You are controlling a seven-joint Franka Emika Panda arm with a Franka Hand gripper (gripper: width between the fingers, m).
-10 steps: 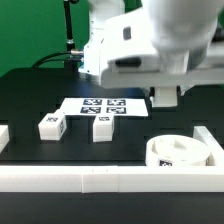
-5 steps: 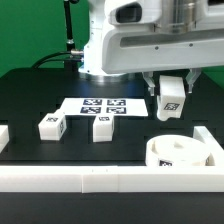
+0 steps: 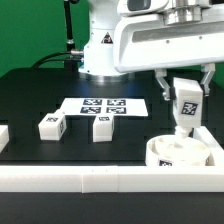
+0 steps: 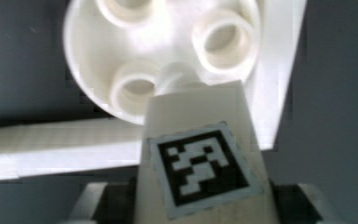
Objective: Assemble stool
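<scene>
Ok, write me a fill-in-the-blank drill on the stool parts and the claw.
The claw is ____ on one leg.
That leg hangs over the seat disc at the exterior view's ____.
On the table lie ____ loose legs.
Missing words: shut; right; two.

White seat disc (image 4: 167,48); white leg (image 4: 194,108) with black-and-white square tag (image 4: 204,166); black table (image 3: 40,95); backdrop (image 3: 30,30) apparently green.

The tool (image 3: 186,92) grips a tagged leg (image 3: 187,110) — over the seat disc (image 3: 180,153).
</scene>
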